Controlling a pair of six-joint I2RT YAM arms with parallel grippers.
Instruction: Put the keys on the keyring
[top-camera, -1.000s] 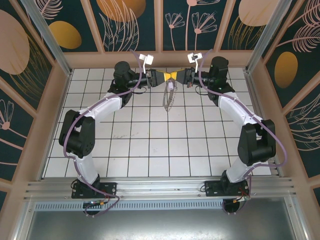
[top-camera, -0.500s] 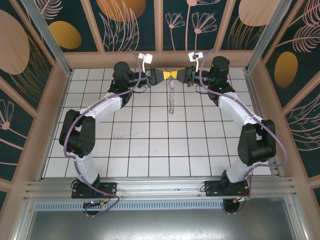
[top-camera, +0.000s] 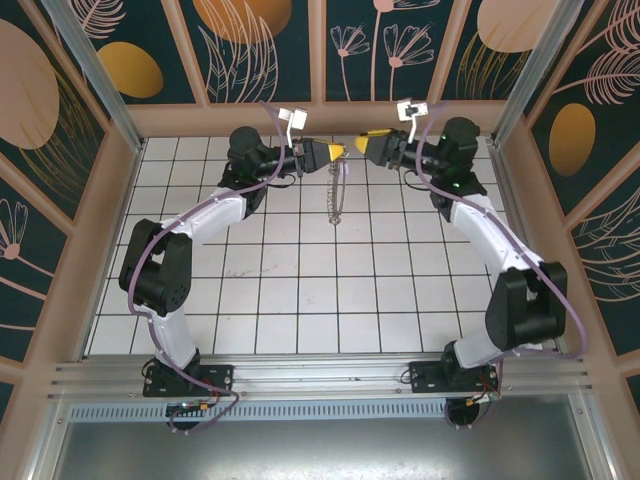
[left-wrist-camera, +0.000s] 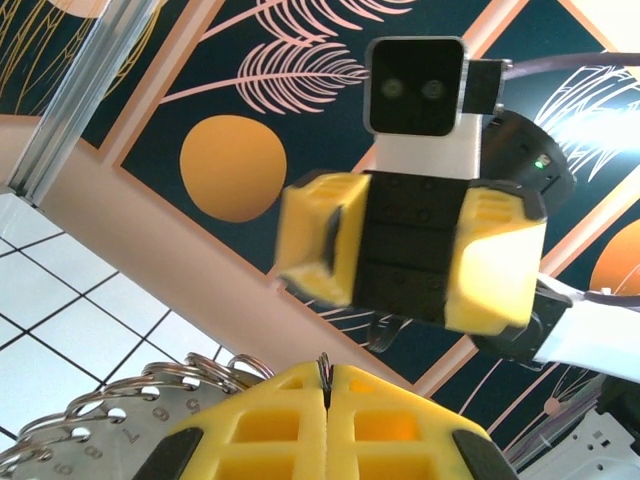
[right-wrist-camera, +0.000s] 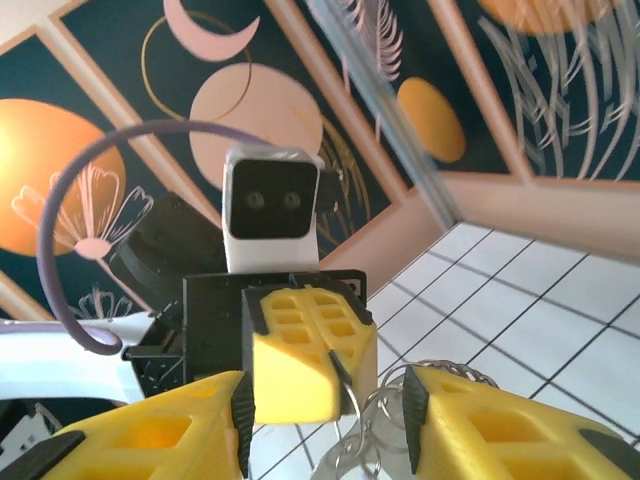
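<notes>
left hand (top-camera: 338, 150): pinching keyring (top-camera: 338, 195), which hangs below | right hand (top-camera: 363, 143): jaws apart, near keyring

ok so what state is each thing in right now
left gripper: jaws shut, pinching the top of the keyring
right gripper: jaws open, holding nothing, facing the left gripper
keyring: hanging down loose from the left jaws, its small metal rings bunched beside them
</notes>
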